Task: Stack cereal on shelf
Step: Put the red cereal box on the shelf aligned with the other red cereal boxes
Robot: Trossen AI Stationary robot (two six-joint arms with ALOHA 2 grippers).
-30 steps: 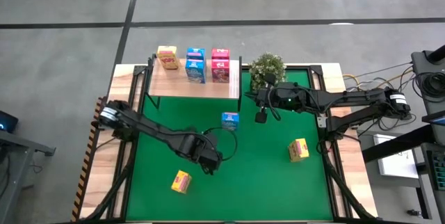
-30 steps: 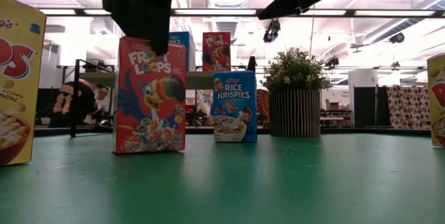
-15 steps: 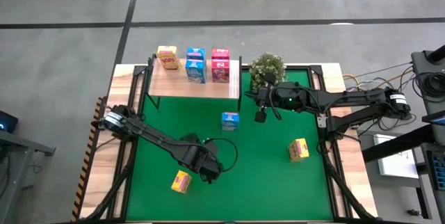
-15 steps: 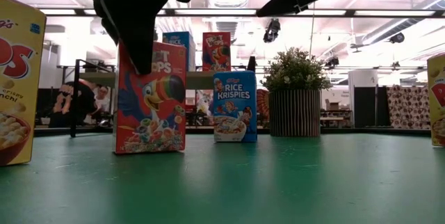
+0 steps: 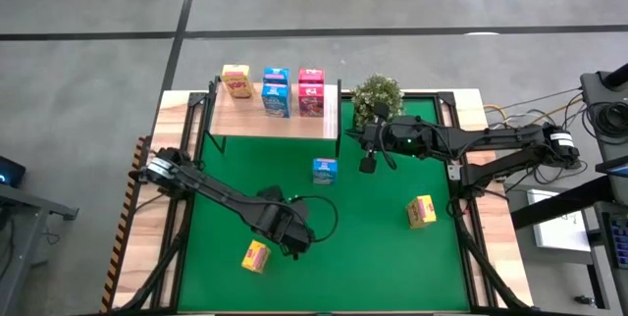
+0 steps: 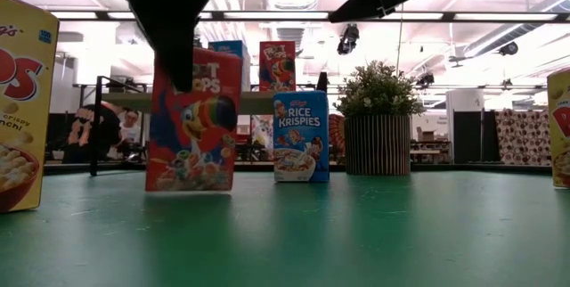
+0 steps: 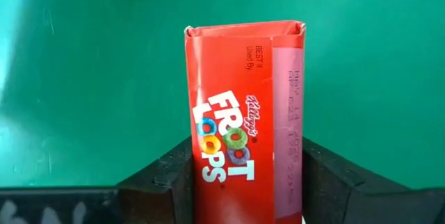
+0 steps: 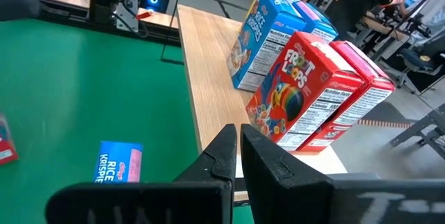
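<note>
The left pincer sits at about seven o'clock on the green mat, its two dark fingers pressed against the sides of a red cardboard box. The box stands upright, a tall glossy rectangle printed with round multicoloured letters and a toucan. In the low view its bottom edge looks level with the mat or a shade above it; I cannot tell which.

A small yellow box lies tilted just beside that pincer, toward seven o'clock from it. A blue box stands near the middle of the mat. Another yellow box rests at about four o'clock.

The shelf, a flat pale wooden board on thin black legs, occupies eleven o'clock. On it stand a yellow box, blue boxes and pink-red boxes, set in short rows side by side.

The right pincer hangs at about one o'clock, near a bushy potted plant in a ribbed round pot. Its fingers are closed together with nothing between them.

The mat looks smooth and matte; the worktop shows bare light wood at its edges.
</note>
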